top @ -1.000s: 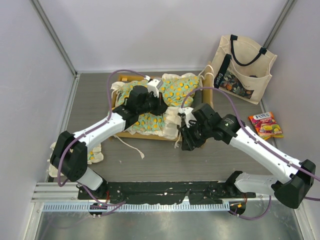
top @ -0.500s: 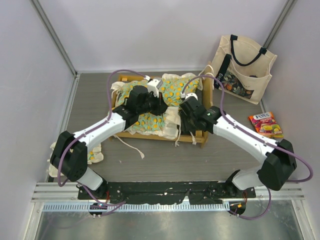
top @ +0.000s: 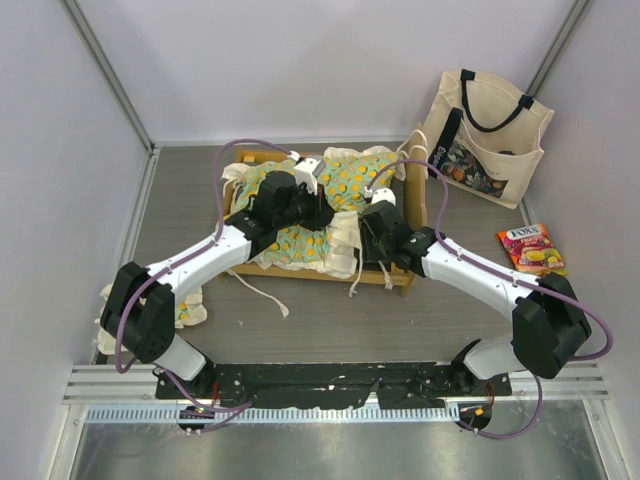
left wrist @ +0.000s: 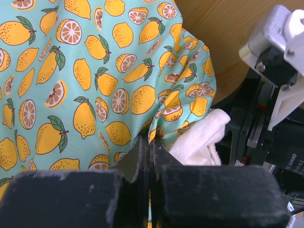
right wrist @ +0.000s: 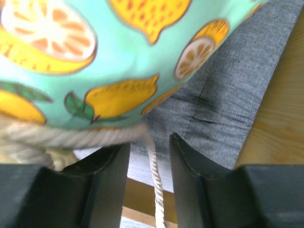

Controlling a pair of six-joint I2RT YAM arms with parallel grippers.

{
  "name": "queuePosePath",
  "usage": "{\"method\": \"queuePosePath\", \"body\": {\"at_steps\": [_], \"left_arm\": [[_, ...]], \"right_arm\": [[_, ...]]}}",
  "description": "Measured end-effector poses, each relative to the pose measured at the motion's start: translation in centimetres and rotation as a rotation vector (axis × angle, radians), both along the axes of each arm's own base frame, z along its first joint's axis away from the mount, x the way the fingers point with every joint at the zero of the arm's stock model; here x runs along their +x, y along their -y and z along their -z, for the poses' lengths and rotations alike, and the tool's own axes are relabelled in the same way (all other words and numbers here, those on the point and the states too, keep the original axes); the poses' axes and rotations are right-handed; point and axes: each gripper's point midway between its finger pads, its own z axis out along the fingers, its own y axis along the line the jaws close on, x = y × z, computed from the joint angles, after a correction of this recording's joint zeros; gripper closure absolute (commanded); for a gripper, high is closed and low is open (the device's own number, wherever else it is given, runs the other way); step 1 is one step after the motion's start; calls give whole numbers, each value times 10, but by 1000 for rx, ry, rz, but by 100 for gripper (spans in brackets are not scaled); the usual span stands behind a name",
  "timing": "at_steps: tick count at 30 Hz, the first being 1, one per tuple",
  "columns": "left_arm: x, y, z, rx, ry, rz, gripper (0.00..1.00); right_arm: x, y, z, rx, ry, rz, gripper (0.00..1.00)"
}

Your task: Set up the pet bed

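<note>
Green lemon-print mattress cushion point(left wrist: 85, 80) lies bunched in the wooden frame point(left wrist: 228, 28), and your left gripper point(left wrist: 149, 145) pinches a fold of it. Your right gripper point(right wrist: 149, 142) stands spread at the cushion's edge, a cream tie point(right wrist: 153, 166) hanging between its fingers.

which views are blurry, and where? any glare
Right wrist: the mattress cushion fills the top, too close and soft, while the grey base reads sharper. Left wrist: its lemon print is crisp, and the dark left gripper is slightly soft. Top external: even light, all sharp.
</note>
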Motion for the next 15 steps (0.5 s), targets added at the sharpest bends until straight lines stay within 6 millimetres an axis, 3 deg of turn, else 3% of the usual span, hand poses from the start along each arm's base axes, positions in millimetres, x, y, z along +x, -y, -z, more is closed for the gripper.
{"method": "queuePosePath", "body": {"at_steps": [1,2,5,10,15], "left_arm": [[0,0,0,0,0,0,100],[0,0,0,0,0,0,100],[0,0,0,0,0,0,100],[0,0,0,0,-1,0,100],[0,0,0,-1,-1,0,100]], "right_arm": [[4,0,0,3,12,1,66],[7,0,-1,7,22,1,79],[14,1,-4,16,58,7,99],[11,9,-13,22,100,16,99],[10,14,-44,65,177,30,99]]}}
